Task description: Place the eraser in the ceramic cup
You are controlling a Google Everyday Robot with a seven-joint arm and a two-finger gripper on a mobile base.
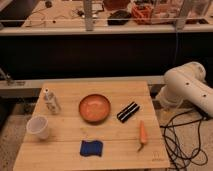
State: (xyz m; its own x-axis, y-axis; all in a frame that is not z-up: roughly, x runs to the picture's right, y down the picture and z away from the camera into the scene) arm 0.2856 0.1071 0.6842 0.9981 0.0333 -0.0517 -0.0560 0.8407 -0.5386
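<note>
A pale wooden worktop of jointed planks stands on a speckled floor, with a dark panel behind it and, above that, a longer rear worktop crowded with clutter I can't make out. Black cables trail in loops over the floor to the right, below the robot's smooth, rounded white arm. The gripper is out of sight from here, somewhere beyond that arm at the right. Its jaws stand wide apart and hold nothing. The eraser, a small black block with a thin pale stripe, lies slanted on the wood just right of the round, glossy orange bowl. The ceramic cup, plain white and flared at the rim, sits upright near the left edge, well apart from the eraser. A small clear bottle stands behind the cup, a rumpled blue cloth pad lies near the front, and a tapered carrot lies just in front of the eraser.
</note>
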